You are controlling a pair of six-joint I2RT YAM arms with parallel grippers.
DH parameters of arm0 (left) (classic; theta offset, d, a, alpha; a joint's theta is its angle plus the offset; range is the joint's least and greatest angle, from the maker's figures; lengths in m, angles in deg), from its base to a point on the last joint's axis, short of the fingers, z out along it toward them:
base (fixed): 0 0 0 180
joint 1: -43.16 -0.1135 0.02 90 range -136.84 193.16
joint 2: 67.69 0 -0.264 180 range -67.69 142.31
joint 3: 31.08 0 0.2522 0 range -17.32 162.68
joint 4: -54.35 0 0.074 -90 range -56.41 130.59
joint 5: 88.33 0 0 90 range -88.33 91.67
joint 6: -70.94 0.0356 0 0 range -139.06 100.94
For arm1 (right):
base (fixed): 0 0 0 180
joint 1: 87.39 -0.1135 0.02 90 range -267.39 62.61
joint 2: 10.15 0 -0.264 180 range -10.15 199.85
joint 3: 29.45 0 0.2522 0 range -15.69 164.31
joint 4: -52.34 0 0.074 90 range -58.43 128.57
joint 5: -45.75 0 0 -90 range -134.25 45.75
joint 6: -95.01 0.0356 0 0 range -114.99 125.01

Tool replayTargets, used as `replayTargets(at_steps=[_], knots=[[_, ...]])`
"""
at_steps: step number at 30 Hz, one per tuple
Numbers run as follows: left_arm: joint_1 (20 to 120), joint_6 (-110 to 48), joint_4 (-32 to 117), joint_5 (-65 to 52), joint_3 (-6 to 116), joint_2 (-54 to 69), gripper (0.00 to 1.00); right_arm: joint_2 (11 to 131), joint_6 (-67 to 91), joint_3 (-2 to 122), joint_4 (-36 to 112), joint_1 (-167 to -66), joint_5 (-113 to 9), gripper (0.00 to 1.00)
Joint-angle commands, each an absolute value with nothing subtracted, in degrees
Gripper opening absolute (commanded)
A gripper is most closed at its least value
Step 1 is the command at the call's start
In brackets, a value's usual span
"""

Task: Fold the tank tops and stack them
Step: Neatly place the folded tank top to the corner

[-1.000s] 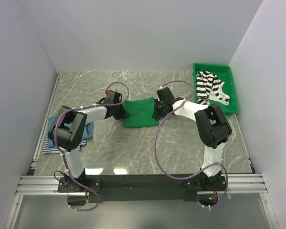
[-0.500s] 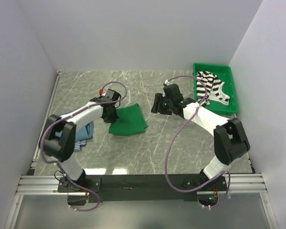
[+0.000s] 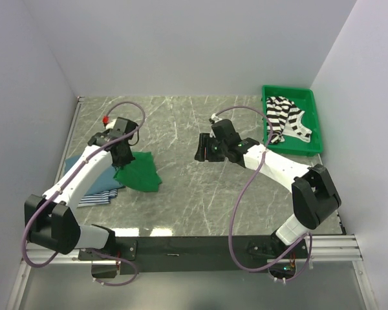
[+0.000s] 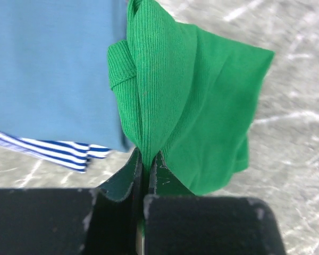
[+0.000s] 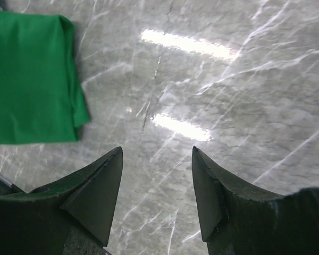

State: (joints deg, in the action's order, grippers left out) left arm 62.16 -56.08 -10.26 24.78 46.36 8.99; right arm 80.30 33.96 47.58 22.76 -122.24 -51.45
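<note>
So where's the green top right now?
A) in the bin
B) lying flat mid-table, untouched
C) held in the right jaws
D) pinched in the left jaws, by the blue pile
D: the left wrist view shows the left jaws shut on a bunched fold of the green top, with the blue top alongside; the right jaws stand open with nothing between them.

Green tank top (image 3: 141, 175) hauled left, right jaws opened — pulled back

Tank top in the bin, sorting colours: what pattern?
The tank top is black-and-white striped; top external view.
</note>
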Motion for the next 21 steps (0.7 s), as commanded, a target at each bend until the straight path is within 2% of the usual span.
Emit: replayTargets(at_steps=[1, 10, 18, 21], knots=[[59.61, -53.17, -13.46, 28.47, 50.78, 6.75, 0.01, 80.73, 34.36, 48.73, 24.42, -123.43, -51.9, 0.61], [50.38, -47.98, -14.34, 26.63, 55.01, 3.94, 0.01, 81.43, 34.45, 48.82, 25.04, -123.87, -52.42, 0.61], [43.33, -44.91, -11.97, 21.01, 53.35, 2.18, 0.0, 82.05, 34.54, 48.91, 25.3, -124.22, -52.69, 0.61], [37.81, -44.29, -10.3, 19.95, 51.33, 1.74, 0.0, 82.57, 34.62, 48.91, 25.39, -124.39, -52.69, 0.61]])
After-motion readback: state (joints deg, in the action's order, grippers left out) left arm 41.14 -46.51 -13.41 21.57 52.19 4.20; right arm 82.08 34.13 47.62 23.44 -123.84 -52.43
